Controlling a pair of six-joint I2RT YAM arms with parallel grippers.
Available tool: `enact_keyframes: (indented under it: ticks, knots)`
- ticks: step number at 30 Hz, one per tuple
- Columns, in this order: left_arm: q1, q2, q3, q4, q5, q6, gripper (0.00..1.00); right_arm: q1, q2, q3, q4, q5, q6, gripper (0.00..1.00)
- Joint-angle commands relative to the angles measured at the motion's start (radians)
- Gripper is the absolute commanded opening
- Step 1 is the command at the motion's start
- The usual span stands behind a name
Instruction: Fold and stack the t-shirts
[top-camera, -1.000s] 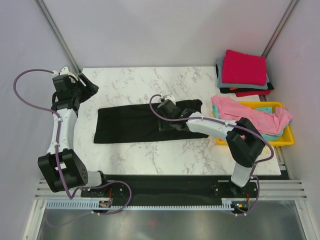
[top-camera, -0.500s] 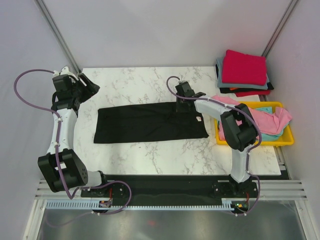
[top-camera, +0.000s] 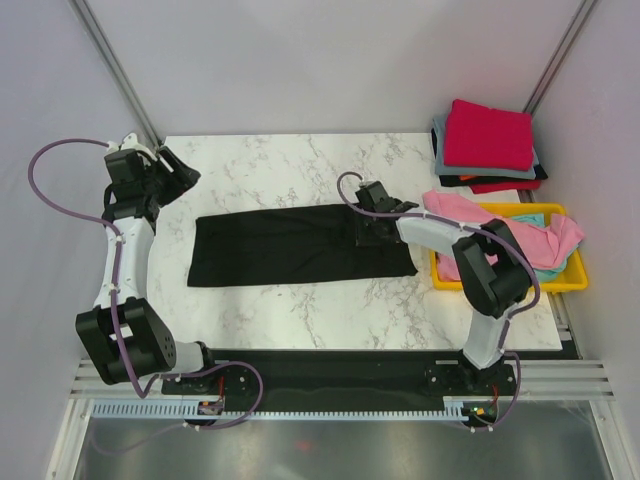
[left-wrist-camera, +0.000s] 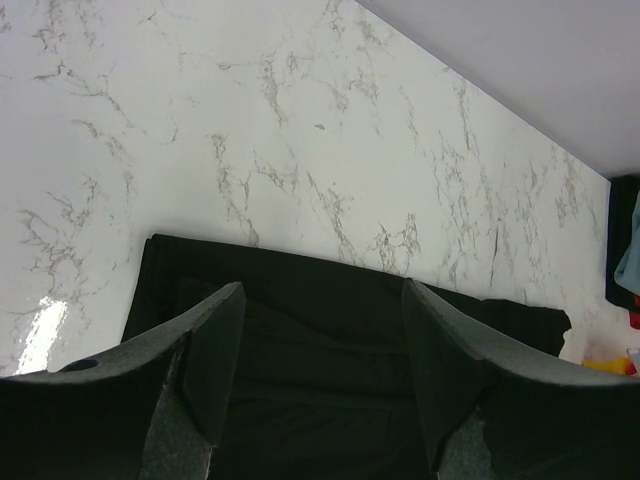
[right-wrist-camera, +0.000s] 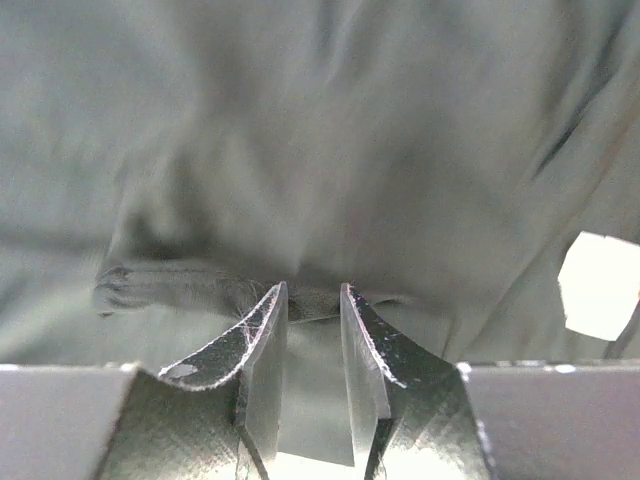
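A black t-shirt (top-camera: 290, 245) lies folded into a long band across the middle of the marble table. My right gripper (top-camera: 372, 222) is down on its right end. In the right wrist view the jaws (right-wrist-camera: 310, 300) stand nearly together, with a raised ridge of the black t-shirt (right-wrist-camera: 320, 120) lying unpinched beyond their tips. My left gripper (top-camera: 178, 172) is open and empty, held above the table beyond the shirt's far left corner. In the left wrist view its gripper (left-wrist-camera: 322, 288) frames the shirt (left-wrist-camera: 320, 340) below.
Folded shirts with a red one (top-camera: 488, 135) on top are stacked at the back right. A yellow tray (top-camera: 565, 283) at the right edge holds a loose pink shirt (top-camera: 500, 230) and a teal shirt (top-camera: 540, 270).
My right gripper moved over toward the shirt's right end, and the shirt still lies full length. It then came back down onto that end. The left arm has not moved.
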Motion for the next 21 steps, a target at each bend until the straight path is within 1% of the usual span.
enact_keyframes:
  ticks: [1,4,5,7,8,9,10,12,13,15,17,18,19,20,21]
  knots:
    - [0.012,-0.038,0.038,0.030,0.023,-0.025,0.72,0.063,-0.142,-0.091,0.010,-0.063,0.043,0.35]
    - [0.014,-0.036,0.038,0.030,0.024,-0.027,0.72,0.140,-0.251,-0.131,-0.027,-0.042,0.075,0.37]
    - [0.014,-0.036,0.038,0.030,0.023,-0.027,0.72,0.184,-0.280,-0.134,-0.059,-0.034,0.083,0.38]
    - [0.014,-0.036,0.036,0.032,0.023,-0.025,0.72,0.224,-0.369,-0.134,-0.097,-0.009,0.097,0.40]
    - [0.014,-0.034,0.032,0.035,0.023,-0.024,0.72,0.250,-0.398,-0.143,-0.117,0.003,0.100,0.42]
    - [0.014,-0.034,0.030,0.035,0.027,-0.024,0.72,0.250,-0.455,-0.155,-0.123,0.005,0.114,0.44]
    - [0.010,-0.028,0.027,0.053,0.050,-0.016,0.72,0.250,-0.478,-0.181,-0.130,0.018,0.121,0.45]
    - [-0.014,-0.015,0.019,0.064,0.079,0.007,0.73,0.243,-0.524,-0.206,-0.140,0.105,0.120,0.51]
    - [-0.029,0.013,0.022,0.063,0.084,0.014,0.73,0.232,-0.526,-0.220,-0.142,0.118,0.115,0.51]
    - [-0.084,0.051,0.047,0.037,0.093,0.036,0.73,0.166,-0.499,-0.221,-0.142,0.074,0.109,0.51]
    - [-0.135,0.128,0.101,-0.038,0.086,0.045,0.73,0.113,-0.468,-0.202,-0.133,0.055,0.105,0.52]
    - [-0.184,0.162,0.123,-0.066,0.077,0.059,0.74,0.099,-0.428,-0.194,-0.130,0.052,0.105,0.53]
    - [-0.206,0.200,0.151,-0.101,0.070,0.060,0.74,0.088,-0.405,-0.168,-0.127,0.044,0.105,0.55]
    - [-0.226,0.287,0.197,-0.150,0.066,0.060,0.74,0.068,-0.379,-0.154,-0.127,0.037,0.103,0.58]
    - [-0.247,0.326,0.220,-0.178,0.079,0.053,0.72,0.060,-0.329,-0.140,-0.122,0.034,0.105,0.60]
